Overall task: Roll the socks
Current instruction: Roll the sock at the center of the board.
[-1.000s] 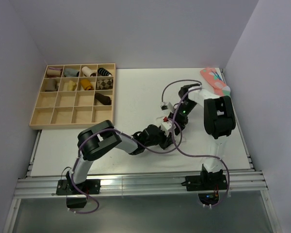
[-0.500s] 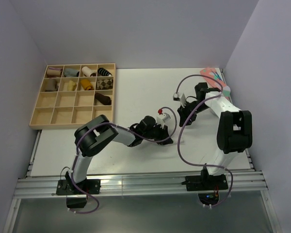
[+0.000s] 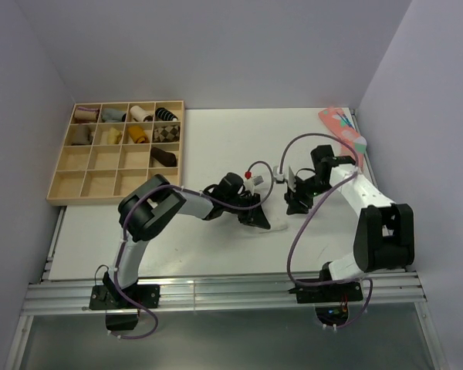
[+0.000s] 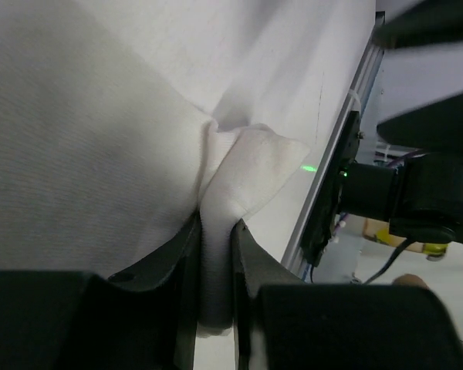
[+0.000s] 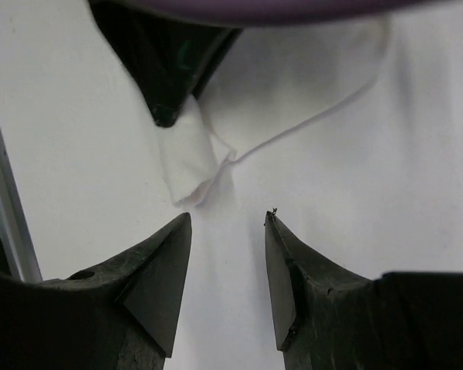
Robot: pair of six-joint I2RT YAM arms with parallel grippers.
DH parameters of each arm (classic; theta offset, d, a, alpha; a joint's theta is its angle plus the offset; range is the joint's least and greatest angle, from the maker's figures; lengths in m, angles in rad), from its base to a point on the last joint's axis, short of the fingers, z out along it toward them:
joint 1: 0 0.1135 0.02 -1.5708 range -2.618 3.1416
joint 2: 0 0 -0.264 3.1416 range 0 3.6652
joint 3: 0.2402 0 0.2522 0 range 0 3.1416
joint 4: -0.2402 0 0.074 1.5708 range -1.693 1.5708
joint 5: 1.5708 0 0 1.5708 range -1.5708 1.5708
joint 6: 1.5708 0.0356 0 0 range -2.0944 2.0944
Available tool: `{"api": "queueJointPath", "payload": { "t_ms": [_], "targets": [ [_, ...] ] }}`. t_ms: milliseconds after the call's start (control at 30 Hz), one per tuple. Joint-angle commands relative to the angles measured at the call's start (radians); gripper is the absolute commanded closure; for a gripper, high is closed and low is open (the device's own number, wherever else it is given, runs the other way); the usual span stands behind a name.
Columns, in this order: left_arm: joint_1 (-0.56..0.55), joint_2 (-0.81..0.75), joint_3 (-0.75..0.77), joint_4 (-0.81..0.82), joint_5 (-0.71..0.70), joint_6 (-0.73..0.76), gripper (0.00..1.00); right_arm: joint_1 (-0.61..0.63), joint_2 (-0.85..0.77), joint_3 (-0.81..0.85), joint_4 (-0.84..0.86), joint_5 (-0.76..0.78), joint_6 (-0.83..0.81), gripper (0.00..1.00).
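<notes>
Two claws sit near the middle of the table [image 3: 216, 139]: the left gripper [image 4: 214, 231] is clamped on a fold of the white sock [image 4: 247, 162] lying there. The right gripper [image 5: 228, 223] hangs just beside that fold, fingers apart and holding nothing. A pink sock [image 3: 341, 127] lies in the far right corner.
</notes>
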Motion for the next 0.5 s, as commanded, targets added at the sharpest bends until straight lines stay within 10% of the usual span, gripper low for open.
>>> {"api": "queueJointPath", "payload": {
  "t_ms": [0, 467],
  "targets": [
    [0.022, 0.049, 0.005, -0.155, 0.045, -0.042, 1.0, 0.077, -0.083, -0.079, 0.033, 0.03, -0.07, 0.5],
    [0.034, 0.084, 0.006, -0.139, 0.071, -0.106, 1.0, 0.261, -0.1, -0.214, 0.186, 0.111, -0.073, 0.49]
  ]
}}
